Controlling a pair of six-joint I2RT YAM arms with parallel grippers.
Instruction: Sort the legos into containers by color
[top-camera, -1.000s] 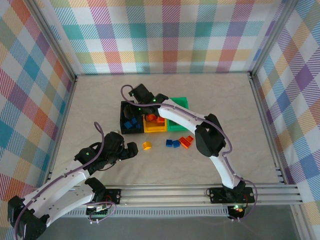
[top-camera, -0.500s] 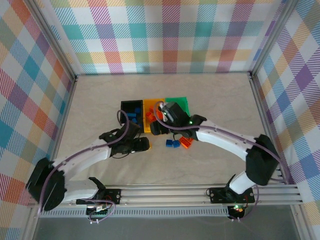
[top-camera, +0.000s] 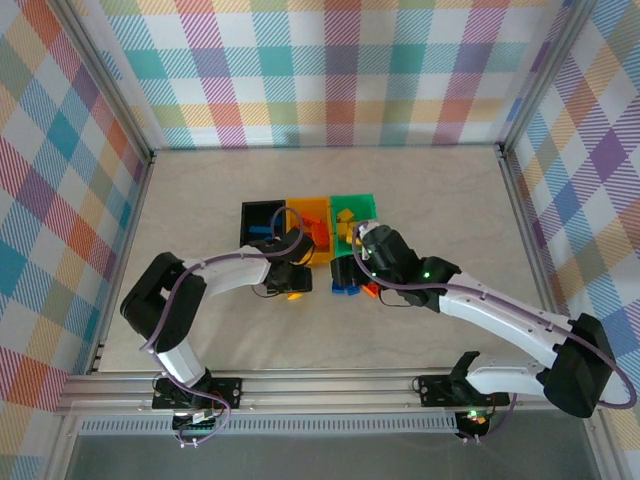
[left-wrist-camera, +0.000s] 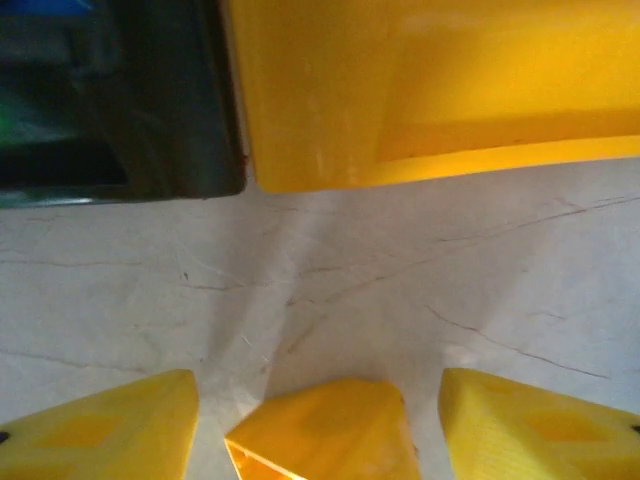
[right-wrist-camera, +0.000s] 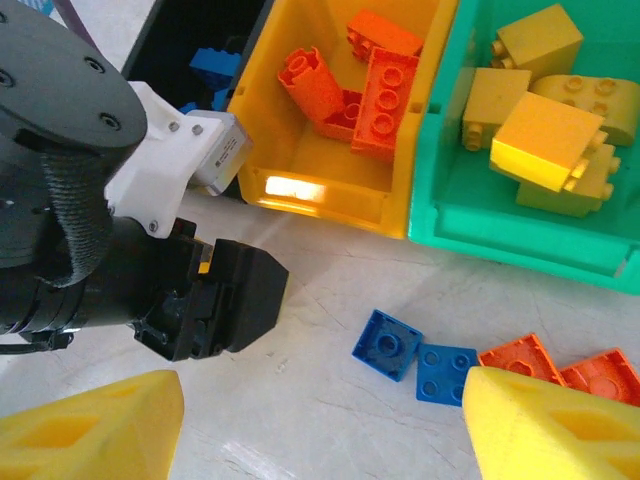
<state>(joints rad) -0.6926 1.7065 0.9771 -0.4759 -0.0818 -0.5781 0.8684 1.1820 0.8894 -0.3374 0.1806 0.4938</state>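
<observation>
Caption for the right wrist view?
Orange legos in yellow bin, yellow legos in green bin; unsorted legos outside.

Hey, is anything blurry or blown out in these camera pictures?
Left wrist: soft all over, the yellow-orange bin and the yellow brick both out of focus. Right wrist: orange bricks sharp, glare patch on that bin's front wall, near fingertips blurred. Top external: evenly lit, sharp.

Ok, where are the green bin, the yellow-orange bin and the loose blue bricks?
green bin (right-wrist-camera: 520, 255): right wrist view, near wall.
yellow-orange bin (right-wrist-camera: 340, 205): right wrist view, near wall.
loose blue bricks (right-wrist-camera: 388, 345): right wrist view, left brick's top.
</observation>
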